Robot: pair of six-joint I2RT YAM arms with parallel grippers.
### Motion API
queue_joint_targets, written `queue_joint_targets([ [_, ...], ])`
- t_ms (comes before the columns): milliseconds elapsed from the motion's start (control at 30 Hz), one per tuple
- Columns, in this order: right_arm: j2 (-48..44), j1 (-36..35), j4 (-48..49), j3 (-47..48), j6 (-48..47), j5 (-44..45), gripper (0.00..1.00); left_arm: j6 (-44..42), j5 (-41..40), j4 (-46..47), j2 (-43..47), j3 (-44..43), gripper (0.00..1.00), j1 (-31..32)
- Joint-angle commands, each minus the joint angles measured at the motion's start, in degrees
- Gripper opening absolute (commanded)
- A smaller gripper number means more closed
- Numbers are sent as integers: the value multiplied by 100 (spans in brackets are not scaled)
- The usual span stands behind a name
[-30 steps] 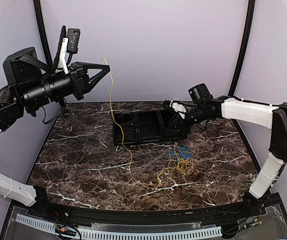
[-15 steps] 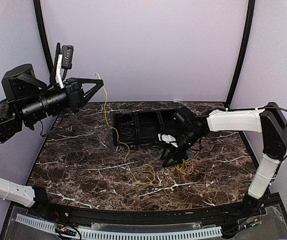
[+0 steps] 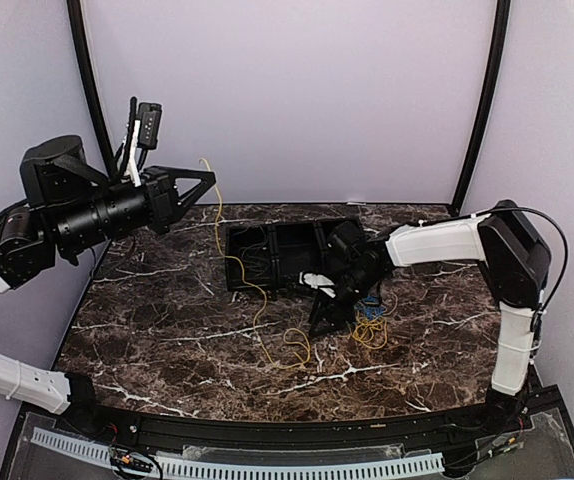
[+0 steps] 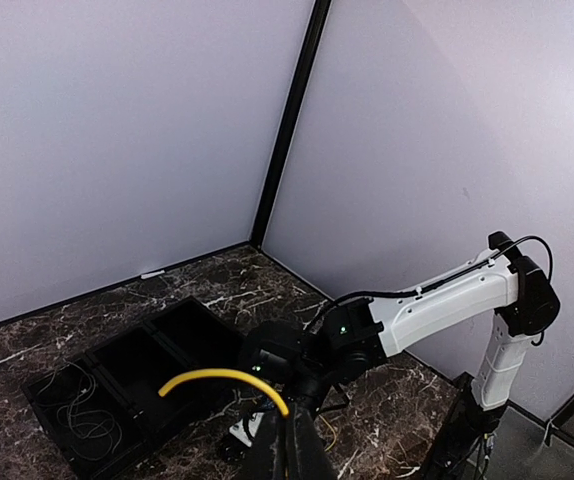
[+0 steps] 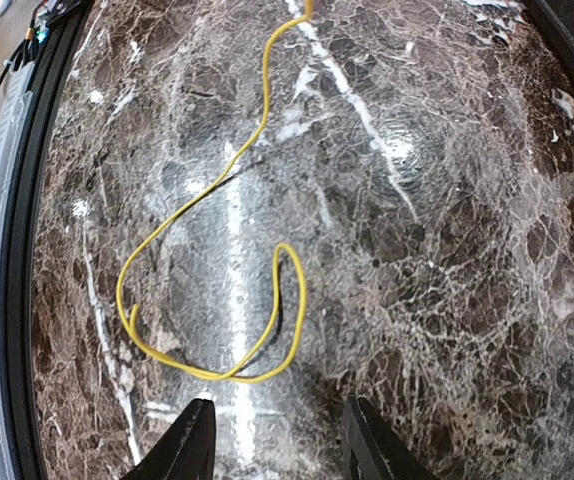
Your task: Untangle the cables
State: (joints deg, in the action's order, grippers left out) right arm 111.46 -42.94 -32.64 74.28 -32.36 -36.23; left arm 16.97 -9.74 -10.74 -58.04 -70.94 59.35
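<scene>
Yellow, blue cables (image 3: 372, 332); black tray (image 3: 287, 282); dark white-veined table (image 3: 157, 320).

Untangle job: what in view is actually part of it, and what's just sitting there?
Part of the job:
- yellow cable, pinched in the raised left gripper
- blue and yellow wire bundle on the marble table
- right gripper, open, low beside the bundle

Just sitting:
- black tray
- thin wires in one end compartment

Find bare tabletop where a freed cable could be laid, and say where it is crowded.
Bare: the table left of the yellow cable, out to its edge; the near right corner past the bundle. Crowded: before the tray, around the right gripper and bundle.
</scene>
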Motion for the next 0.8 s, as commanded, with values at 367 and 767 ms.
queue_joint_targets([
  [367,969,-127,-44,839,331,-733,24,29,-239,130,100,309,0,-11],
  [767,-819,-106,-379,698,176,-534,0,160,-654,-85,-137,829,0,-11],
])
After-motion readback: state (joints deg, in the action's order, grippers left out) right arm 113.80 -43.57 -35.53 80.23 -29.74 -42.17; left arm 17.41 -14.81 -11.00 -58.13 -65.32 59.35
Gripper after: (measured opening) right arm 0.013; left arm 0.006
